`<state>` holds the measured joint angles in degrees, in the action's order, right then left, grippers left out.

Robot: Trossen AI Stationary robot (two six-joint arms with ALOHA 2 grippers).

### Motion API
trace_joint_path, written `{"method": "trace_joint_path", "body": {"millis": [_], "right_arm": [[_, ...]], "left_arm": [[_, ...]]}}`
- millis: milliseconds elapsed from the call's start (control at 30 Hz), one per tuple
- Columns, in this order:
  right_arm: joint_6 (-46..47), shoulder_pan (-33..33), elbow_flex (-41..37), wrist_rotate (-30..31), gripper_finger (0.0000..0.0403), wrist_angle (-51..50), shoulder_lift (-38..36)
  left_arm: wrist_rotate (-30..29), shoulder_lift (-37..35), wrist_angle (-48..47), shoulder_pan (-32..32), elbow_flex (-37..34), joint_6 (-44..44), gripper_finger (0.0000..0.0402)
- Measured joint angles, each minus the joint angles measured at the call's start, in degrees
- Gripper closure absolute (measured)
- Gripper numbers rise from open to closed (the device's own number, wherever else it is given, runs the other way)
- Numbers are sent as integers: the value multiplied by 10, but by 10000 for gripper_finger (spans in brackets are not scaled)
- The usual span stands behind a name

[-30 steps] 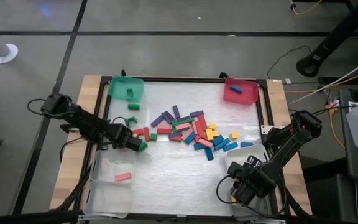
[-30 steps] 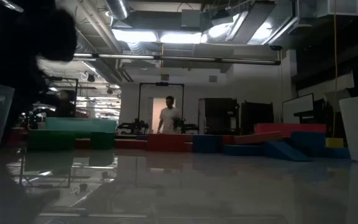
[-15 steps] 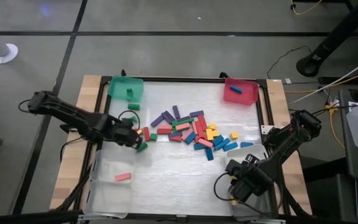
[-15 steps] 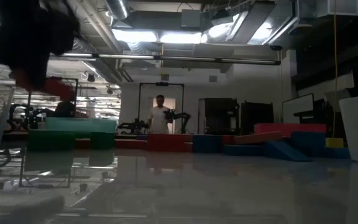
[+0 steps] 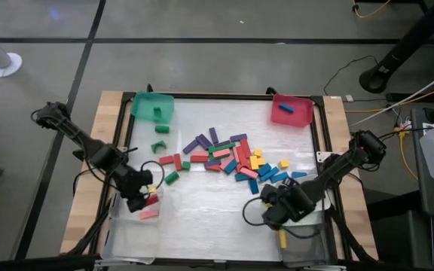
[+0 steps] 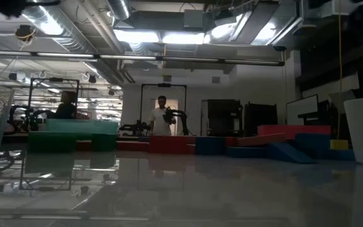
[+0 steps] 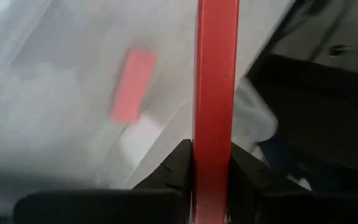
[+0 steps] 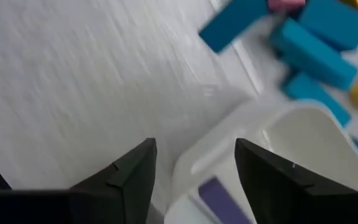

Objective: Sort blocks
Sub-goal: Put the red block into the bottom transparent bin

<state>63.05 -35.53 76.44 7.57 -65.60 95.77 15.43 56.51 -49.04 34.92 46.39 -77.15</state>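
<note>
The blocks [image 5: 232, 158] lie in a loose many-coloured pile at the table's middle, with a few green ones [image 5: 171, 178] strewn to its left. My left gripper [image 5: 143, 197] hangs over the far edge of the clear bin [image 5: 130, 233] at the near left, shut on a red block [image 7: 215, 74]. A pink block [image 5: 148, 214] [image 7: 133, 84] lies in that bin. My right gripper [image 5: 273, 214] [image 8: 194, 177] is open and holds nothing. It hovers between the pile's near right end and the pale bin [image 5: 307, 226] [image 8: 278, 137]. My left gripper pinches the red block between its two fingers [image 7: 176, 168], at one end of the bar [image 7: 215, 165]. The fingers come from above, pointing down. The bar runs on past the fingertips and is lifted clear, above the clear bin.
A green bin [image 5: 154, 107] with a green block sits at the far left corner. At the far right, a red bin [image 5: 291, 111] holds a blue block. The pale bin holds a yellow block [image 5: 282, 239] and a purple one [image 8: 219, 196]. Blue blocks [image 8: 316, 50] lie just beyond it.
My left gripper has swung from the pile's left edge toward the table's near edge, carrying the red block over the clear bin. My right gripper has moved from above the pale bin toward the left and slightly far, closer to the pile.
</note>
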Motion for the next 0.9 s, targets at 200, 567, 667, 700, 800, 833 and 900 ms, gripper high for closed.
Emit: {"method": "trace_joint_path", "body": {"millis": [200, 567, 667, 700, 800, 833, 900], "right_arm": [[-122, 55, 0, 0, 187, 40, 0], [-286, 195, 0, 0, 187, 56, 0], [-307, 219, 0, 0, 187, 64, 0], [-309, 225, 0, 0, 187, 66, 0], [-316, 241, 0, -8, 187, 74, 0], [-317, 244, 0, -11, 187, 77, 0], [-317, 248, 0, -14, 187, 82, 0]], "left_arm": [[1, 0, -80, 36, 0, -84, 347], [0, 0, -106, 45, 0, -75, 340], [0, 0, -106, 45, 0, -69, 318], [0, 0, -106, 45, 0, -68, 308], [0, 0, -106, 45, 0, -68, 278], [0, 0, -106, 45, 0, -68, 270], [0, 0, -104, 45, 0, -68, 256]]}}
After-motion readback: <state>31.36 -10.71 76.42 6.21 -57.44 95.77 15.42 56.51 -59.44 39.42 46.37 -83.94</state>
